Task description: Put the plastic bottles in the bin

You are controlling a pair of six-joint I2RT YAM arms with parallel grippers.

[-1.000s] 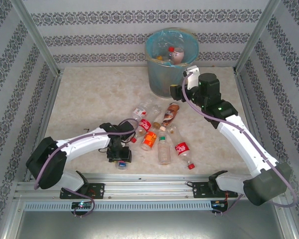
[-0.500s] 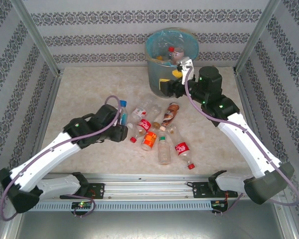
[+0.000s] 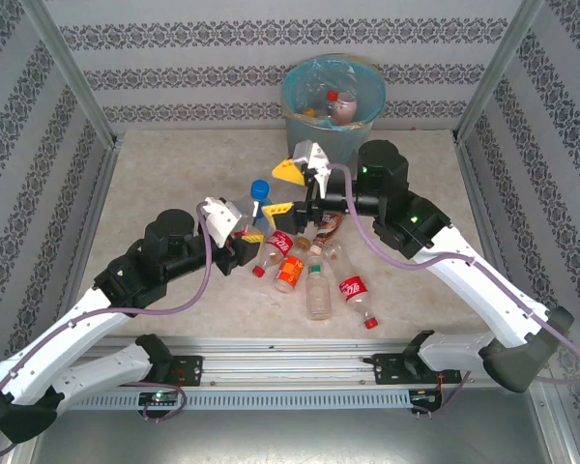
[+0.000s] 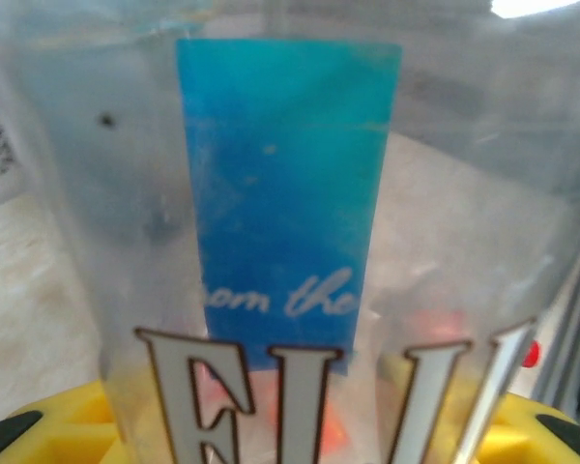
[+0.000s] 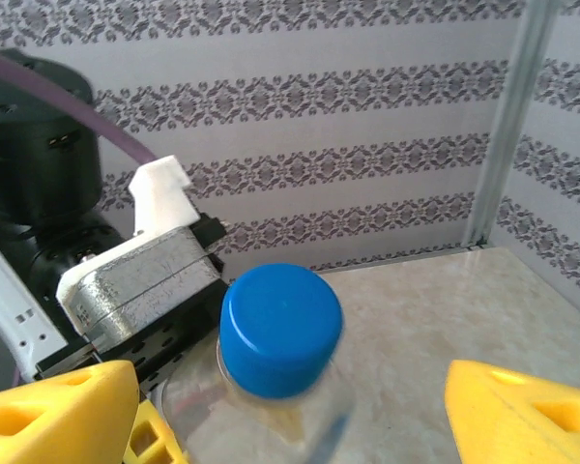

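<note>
One bottle [image 3: 260, 193], blue-capped and upright, is clamped in the left gripper [image 3: 246, 232]. The right gripper [image 3: 285, 190] has its fingers wide apart, either side of the cap.

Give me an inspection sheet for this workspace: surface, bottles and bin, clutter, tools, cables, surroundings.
Surface: beige marbled table.
Job's things: several loose bottles lie clustered mid-table; the blue-capped bottle is lifted, cap up; the blue-lined bin at the far edge already holds bottles.
Clutter: nothing seen.
Tools: left tool shut on the blue-capped bottle; right tool open, fingertips either side of its cap, not touching.
Cables: purple cables loop along both arms.
Surroundings: patterned walls, metal frame posts.
</note>
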